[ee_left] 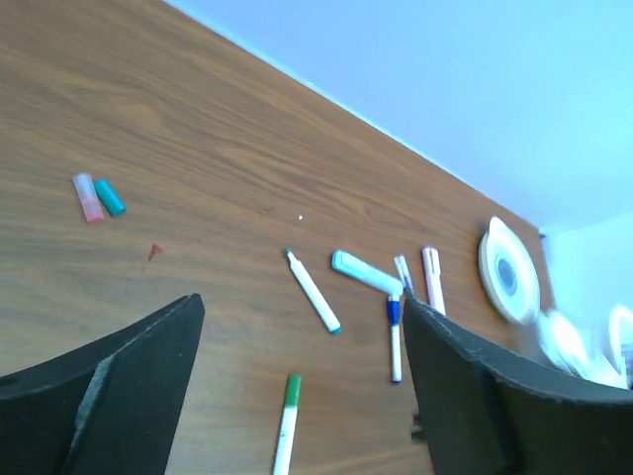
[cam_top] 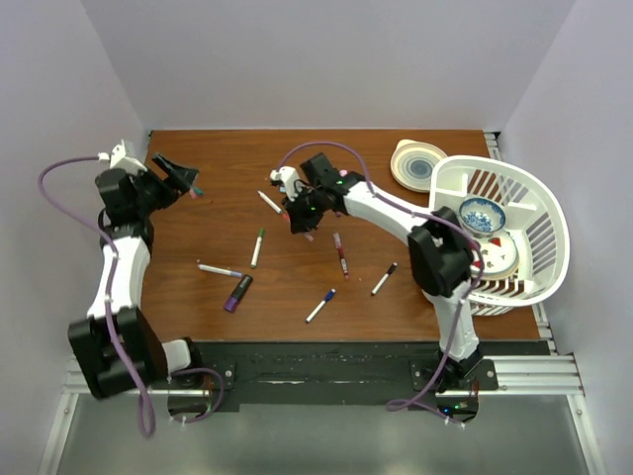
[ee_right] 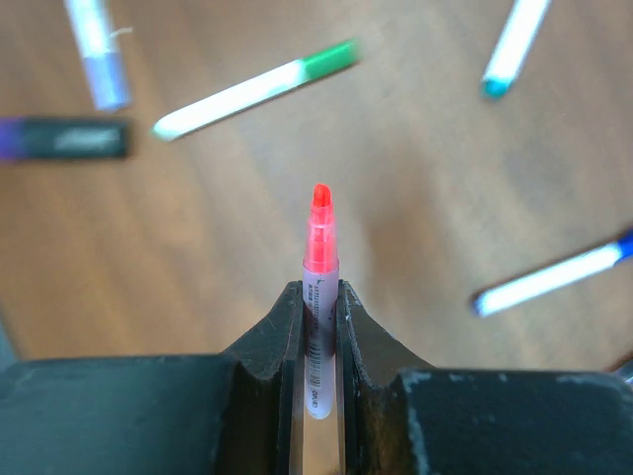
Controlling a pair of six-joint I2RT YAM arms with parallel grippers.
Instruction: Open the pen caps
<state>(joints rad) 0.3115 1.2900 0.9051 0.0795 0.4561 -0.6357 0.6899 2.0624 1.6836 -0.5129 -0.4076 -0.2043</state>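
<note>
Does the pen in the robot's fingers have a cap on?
No, the pen shows a bare red tip beyond the right fingers.

About ten marker pens (cam_top: 257, 247) on one wooden table (cam_top: 297, 158), plus a red-tipped pen (ee_right: 319, 247); two loose caps, one pink cap (ee_left: 89, 198) and one teal cap (ee_left: 110, 197); two plates (cam_top: 419, 164); one bowl (cam_top: 482, 214); one white basket (cam_top: 544, 233); two robot arms (cam_top: 381, 209).

My top view looks down on the table (cam_top: 287, 287) from behind its near edge, left wrist skims low toward the plate (ee_left: 506, 269), right wrist sits close over it (all share one green cap (cam_top: 260, 235)).
</note>
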